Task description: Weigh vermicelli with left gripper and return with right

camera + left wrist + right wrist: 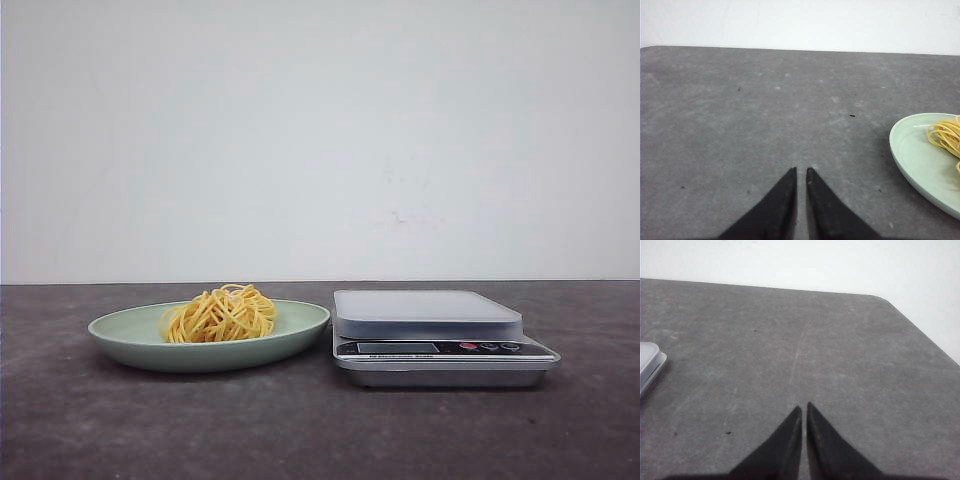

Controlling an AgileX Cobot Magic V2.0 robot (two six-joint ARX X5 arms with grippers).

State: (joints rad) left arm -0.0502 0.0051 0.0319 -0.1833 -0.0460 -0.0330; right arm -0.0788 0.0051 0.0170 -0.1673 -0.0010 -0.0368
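My left fingers (pixel 801 171) and right fingers (pixel 804 406) are pressed together, empty, above bare table (pixel 300 430); the vermicelli (pixel 220 314) lies apart on the green plate (pixel 120 335) beside the scale (pixel 430 315).

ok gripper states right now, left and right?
Left gripper: closed, holding nothing, over bare table beside the plate.
Right gripper: closed, holding nothing, over bare table.
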